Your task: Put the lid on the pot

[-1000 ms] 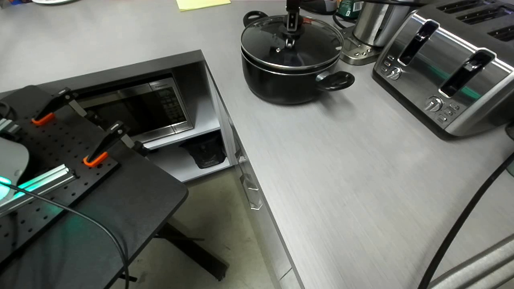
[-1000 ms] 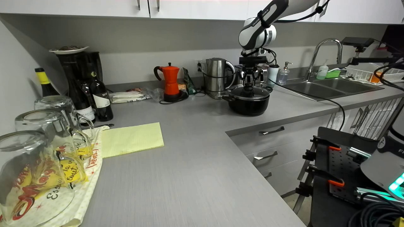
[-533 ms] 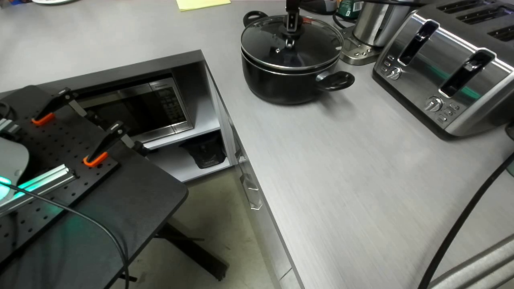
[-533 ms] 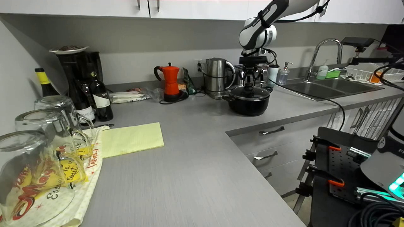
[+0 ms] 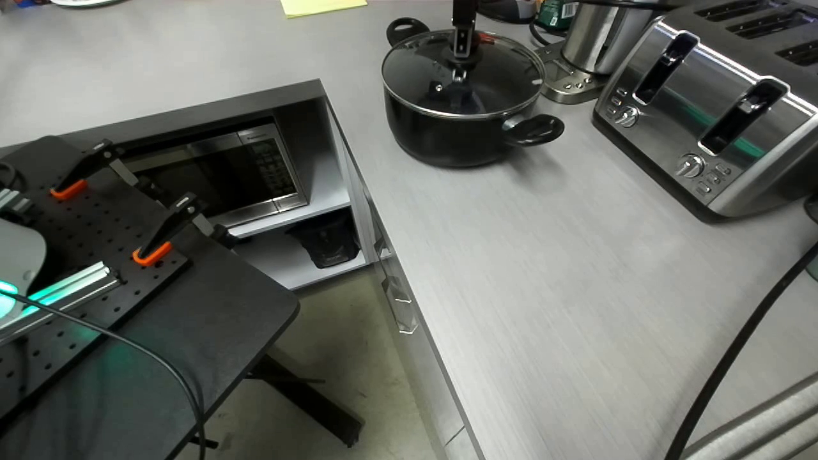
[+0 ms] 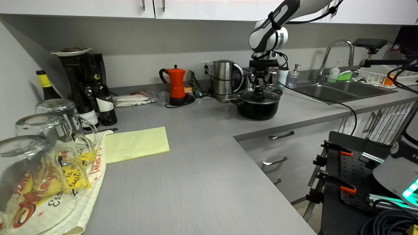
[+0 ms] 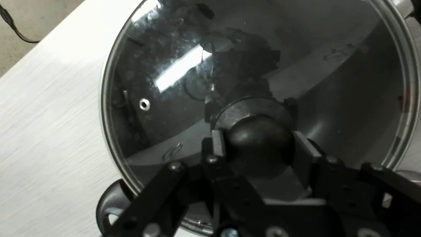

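Note:
The black pot (image 5: 441,139) stands on the grey counter near its inner edge; it also shows in an exterior view (image 6: 258,112). The clear glass lid (image 5: 495,80) lies over the pot's mouth, its metal rim at the pot's rim with no clear gap showing at the front. My gripper (image 7: 259,144) has its pads (image 7: 218,143) on both sides of the lid's dark knob (image 7: 258,131) and is shut on it. In both exterior views the gripper (image 6: 259,85) points straight down above the lid. One pot handle (image 7: 111,200) shows in the wrist view.
A silver toaster (image 5: 716,108) stands beside the pot, and a steel kettle (image 6: 225,76) close behind it. A red moka pot (image 6: 177,83) and a soap bottle (image 6: 294,76) stand further along. The counter's edge (image 6: 281,130) runs just in front of the pot.
The lid has come down with my gripper and shifted slightly; the gap between its rim and the pot's rim has closed. The pot has not visibly moved.

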You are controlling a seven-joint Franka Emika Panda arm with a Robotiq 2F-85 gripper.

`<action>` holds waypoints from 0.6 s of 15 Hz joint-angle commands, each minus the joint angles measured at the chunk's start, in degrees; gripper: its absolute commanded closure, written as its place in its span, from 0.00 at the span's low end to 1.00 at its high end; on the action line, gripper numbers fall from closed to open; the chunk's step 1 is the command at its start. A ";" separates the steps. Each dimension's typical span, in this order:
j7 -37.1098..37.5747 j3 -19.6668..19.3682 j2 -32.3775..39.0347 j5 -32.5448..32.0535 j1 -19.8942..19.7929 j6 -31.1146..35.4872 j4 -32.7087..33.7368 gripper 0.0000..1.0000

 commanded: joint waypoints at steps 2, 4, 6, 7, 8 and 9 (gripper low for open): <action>-0.46 0.05 -1.85 0.97 -0.32 0.95 -2.18 0.75; -0.47 0.09 -1.81 0.94 -0.26 0.95 -2.13 0.75; -0.43 0.10 -1.81 0.87 -0.18 0.97 -2.09 0.75; -0.40 0.10 -1.85 0.85 -0.15 0.95 -2.11 0.75; -0.27 0.09 -2.02 0.90 -0.11 0.99 -2.23 0.47; -0.34 0.10 -2.18 0.92 -0.11 1.12 -2.41 0.23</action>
